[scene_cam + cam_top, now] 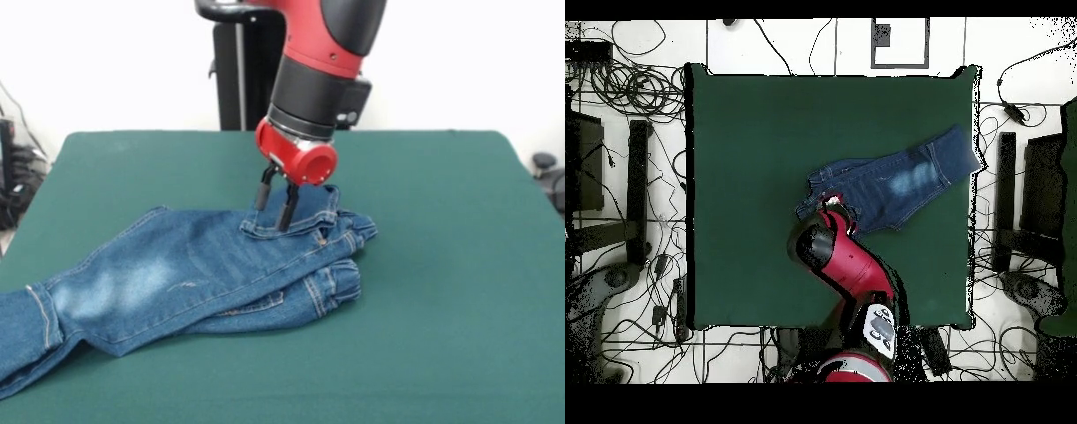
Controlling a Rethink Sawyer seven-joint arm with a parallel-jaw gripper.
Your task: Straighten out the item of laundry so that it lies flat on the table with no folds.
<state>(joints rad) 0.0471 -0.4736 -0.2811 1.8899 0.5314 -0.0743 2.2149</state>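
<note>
1. Front view: the gripper (pixel 276 205) is hovering right over the waistband end of the jeans (pixel 190 278). Its two black fingers (pixel 287 208) are spread a little apart with their tips above the denim, and no cloth looks pinched between them. My guess is it's lining up to grab the waistband, since that's the stiffest, thickest edge to pull on.
2. Same view: the jeans lie on the left half of the table (pixel 441 291), doubled over so one leg lies on top of the other, and the hem end runs off the near-left edge. The denim is thick, with faded pale patches, tan stitching and a bunched-up waist. The table top is flat, dark green and felty.
3. Overhead view: the arm (pixel 850 270) hides the fingertips. The jeans (pixel 895 185) stretch to the right edge of the table (pixel 745 150), so they aren't flat yet.
</note>
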